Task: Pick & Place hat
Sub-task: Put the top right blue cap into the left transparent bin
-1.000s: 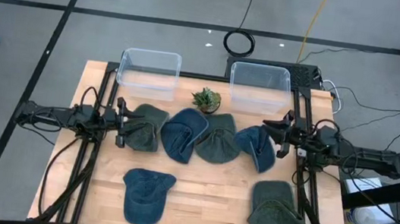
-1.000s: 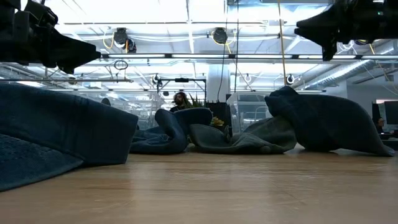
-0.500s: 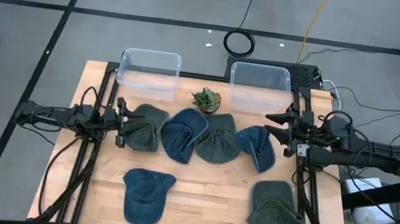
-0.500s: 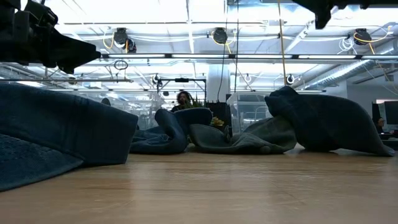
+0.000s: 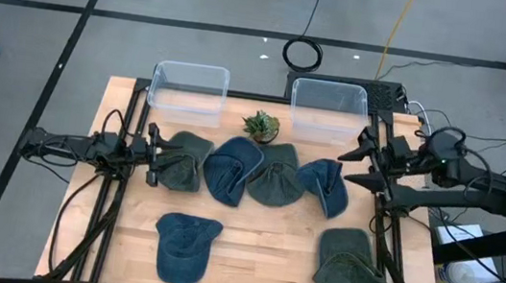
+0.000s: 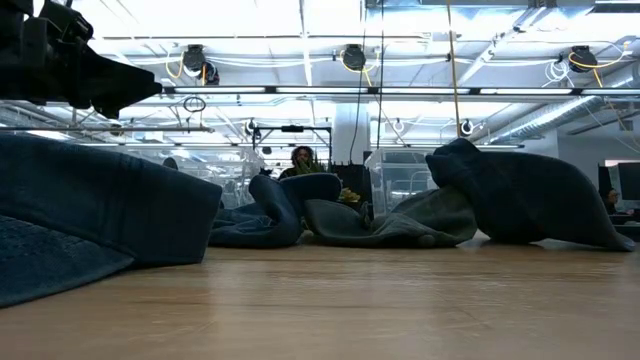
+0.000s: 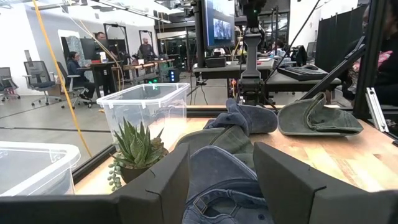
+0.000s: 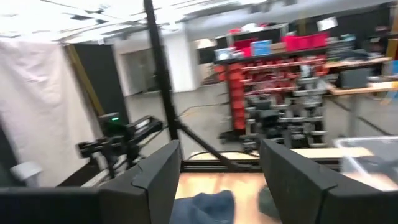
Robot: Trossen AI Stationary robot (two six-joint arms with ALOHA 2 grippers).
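Note:
Several denim hats lie on the wooden table [image 5: 258, 258]. Four sit in a row: dark green [image 5: 189, 161], blue [image 5: 232, 168], green [image 5: 274, 181], blue [image 5: 325, 185]. A blue cap [image 5: 184, 246] and a green cap [image 5: 350, 260] lie nearer the front. My left gripper [image 5: 154, 157] [image 7: 221, 155] is open and level at the left edge of the dark green hat, with cloth [image 7: 217, 180] showing between its fingers. My right gripper [image 5: 359, 162] [image 8: 221, 149] is open and raised above the table's right side, beside the right blue hat. It holds nothing.
Two clear plastic bins [image 5: 189, 90] [image 5: 328, 107] stand at the far edge with a small potted succulent [image 5: 260, 125] between them. Bare wood shows between the two front caps. Black frame rails run along both sides of the table. People sit in the room beyond.
My right gripper has risen from well above the table at the right blue hat, going out of the top of the low view. It has tipped upward and its fingers have spread wider. The hats have not moved.

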